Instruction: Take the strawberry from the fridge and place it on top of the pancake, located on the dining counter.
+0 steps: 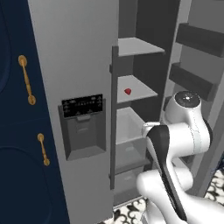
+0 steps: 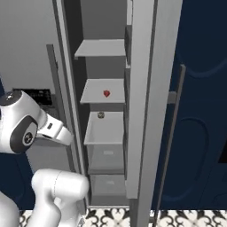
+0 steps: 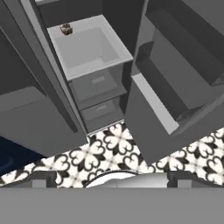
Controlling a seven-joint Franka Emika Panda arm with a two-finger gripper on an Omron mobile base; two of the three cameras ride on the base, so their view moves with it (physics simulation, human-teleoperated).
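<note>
The pincer (image 3: 112,178) gapes fully wide and holds nothing, its tips above the patterned floor (image 3: 109,144). At its 12 o'clock stands the open fridge (image 1: 78,65). The strawberry (image 1: 127,91) lies on a middle shelf (image 1: 142,89); a small brown item (image 3: 66,29) sits one shelf lower.

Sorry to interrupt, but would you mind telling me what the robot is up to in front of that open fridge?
The robot arm is parked at the fridge, whose right door stands open. The strawberry lies untouched on a middle shelf. A small brownish item rests at the back of the bin below it. The gripper is open and empty, pointing down towards the lower drawers and patterned floor, so the reach for the fruit has not yet begun.
</note>
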